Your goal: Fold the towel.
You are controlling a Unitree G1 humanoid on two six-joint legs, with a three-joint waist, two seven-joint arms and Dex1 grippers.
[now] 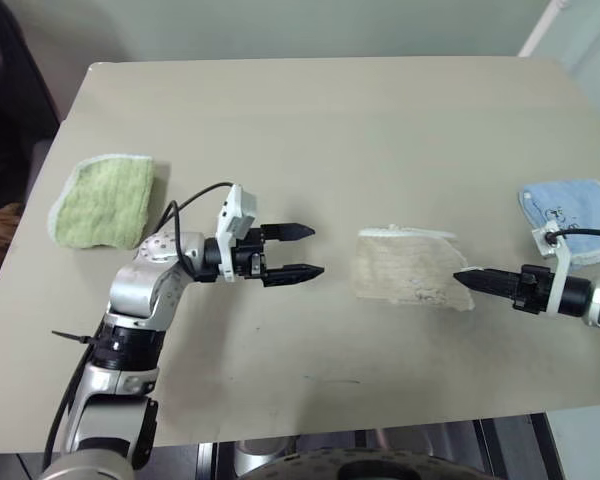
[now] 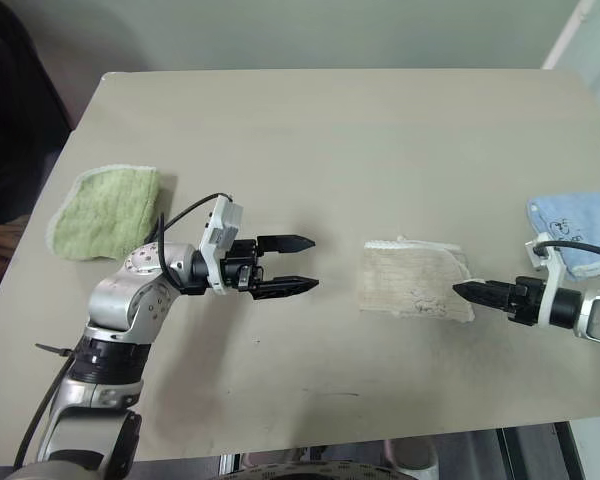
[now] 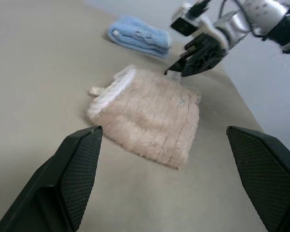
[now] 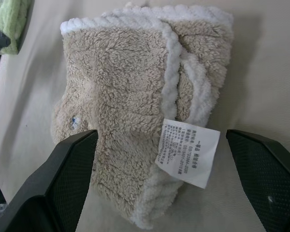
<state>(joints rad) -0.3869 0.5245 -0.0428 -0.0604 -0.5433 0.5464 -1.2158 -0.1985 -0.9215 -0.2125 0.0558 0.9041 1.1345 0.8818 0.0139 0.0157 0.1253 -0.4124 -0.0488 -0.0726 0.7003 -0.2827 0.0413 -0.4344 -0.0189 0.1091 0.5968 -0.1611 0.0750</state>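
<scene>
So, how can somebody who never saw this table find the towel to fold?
On the table, look between the two grippers, toward the right side. The towel lies bunched up there, beige with white edging and a white label, unlike the green cloth or the blue cloth.

Even, soft light; faint shadows, perhaps overhead.

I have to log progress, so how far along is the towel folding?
Not far: the towel lies bunched into a small bundle on the table. Nothing is in hand: the left gripper is open and clear of it, and the right gripper is open at its edge. The real folding is still to come.
</scene>
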